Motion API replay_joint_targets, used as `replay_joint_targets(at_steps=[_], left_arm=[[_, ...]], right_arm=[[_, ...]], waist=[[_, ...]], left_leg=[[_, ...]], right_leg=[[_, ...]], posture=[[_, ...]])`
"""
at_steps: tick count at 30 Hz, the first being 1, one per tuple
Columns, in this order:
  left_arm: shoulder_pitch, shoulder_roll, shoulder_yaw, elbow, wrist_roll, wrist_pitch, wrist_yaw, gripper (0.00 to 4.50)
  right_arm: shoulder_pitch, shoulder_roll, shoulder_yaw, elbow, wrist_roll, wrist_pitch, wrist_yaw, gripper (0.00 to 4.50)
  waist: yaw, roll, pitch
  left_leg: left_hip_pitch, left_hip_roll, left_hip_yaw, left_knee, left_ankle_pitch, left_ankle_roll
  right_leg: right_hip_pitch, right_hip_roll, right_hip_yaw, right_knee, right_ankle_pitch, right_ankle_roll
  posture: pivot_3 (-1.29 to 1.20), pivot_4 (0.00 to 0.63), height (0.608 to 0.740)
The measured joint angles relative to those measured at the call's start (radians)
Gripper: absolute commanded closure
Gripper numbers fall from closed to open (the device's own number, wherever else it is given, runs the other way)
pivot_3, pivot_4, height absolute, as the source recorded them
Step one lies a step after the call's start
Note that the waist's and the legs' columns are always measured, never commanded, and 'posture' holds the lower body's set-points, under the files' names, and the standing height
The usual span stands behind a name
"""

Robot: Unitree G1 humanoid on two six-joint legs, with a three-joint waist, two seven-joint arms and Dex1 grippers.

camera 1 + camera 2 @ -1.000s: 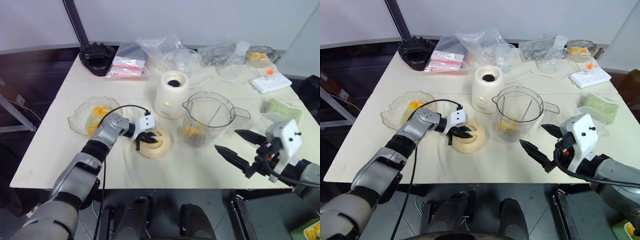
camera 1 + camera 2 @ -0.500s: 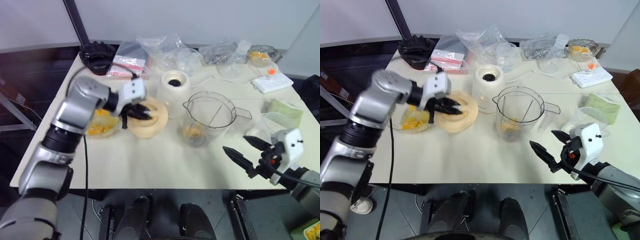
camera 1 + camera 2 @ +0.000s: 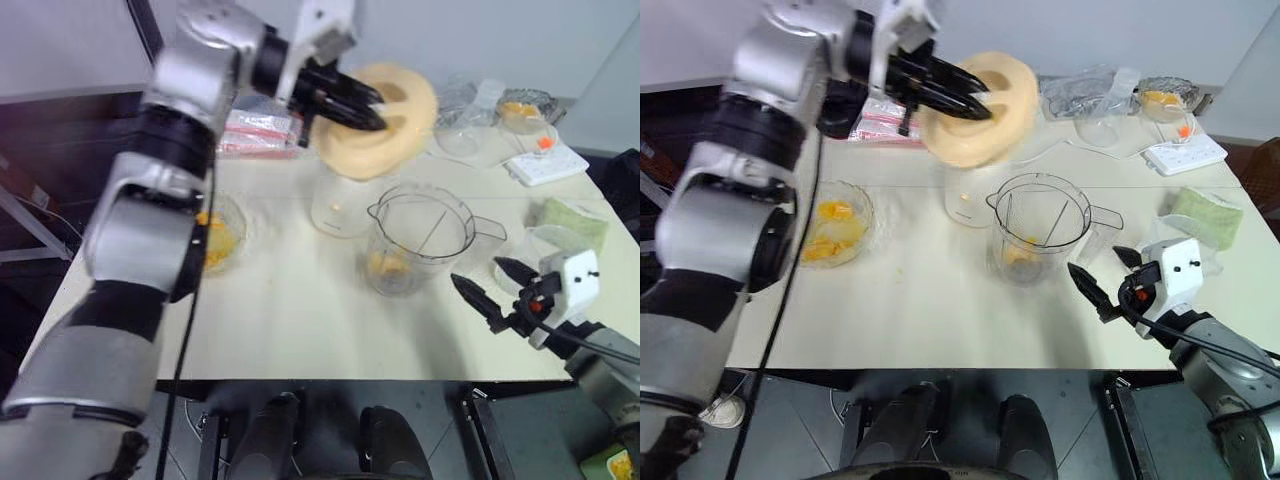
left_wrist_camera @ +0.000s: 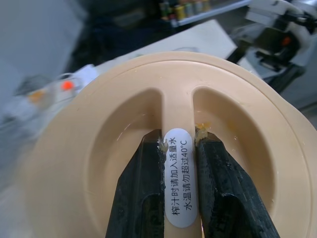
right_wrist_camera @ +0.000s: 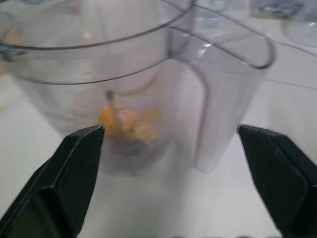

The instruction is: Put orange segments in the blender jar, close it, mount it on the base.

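Closing step was on; left claw point(image 4: 179, 144) pinched the lid point(image 3: 385, 120) by its rib high up behind the blender jar point(image 3: 418, 240); right claw point(image 3: 497, 285) gaped, holding nothing; next it needed lowering squarely onto the rim.

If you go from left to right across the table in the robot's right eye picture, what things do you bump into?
Glass bowl of orange segments → blender jar → right claw, open → green cloth.

A pale orange-cream lid point(image 3: 385, 120) hung high up behind a clear blender jar point(image 3: 418, 240) holding orange-yellow segments point(image 3: 388, 265)
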Motion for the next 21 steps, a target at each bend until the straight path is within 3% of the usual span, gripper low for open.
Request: replay_joint_targets(at_steps=[6, 21], left_arm=[[-0.042, -0.131, 0.0, 0.194, 0.081, -0.066, 0.029, 4.21], [-0.055, -0.283, 0.004, 0.238, 0.194, -0.129, 0.098, 4.21]], right_arm=[[-0.02, 0.064, 0.019, 0.002, -0.067, -0.015, -0.047, 0.0], [0.058, 0.167, 0.02, -0.063, -0.146, -0.036, -0.091, 0.0]], waist=[[0.001, 0.0, 0.001], [0.001, 0.0, 0.001]], left_leg=[[-0.003, 0.001, 0.001, 0.0, 0.0, 0.0], [-0.003, 0.001, 0.001, 0.006, 0.0, 0.0]], right_leg=[[-0.004, 0.001, 0.0, 0.003, 0.0, 0.001], [-0.002, 0.001, 0.001, 0.003, 0.002, 0.003]], posture=[[0.0, 0.15, 0.74], [0.0, 0.15, 0.74]])
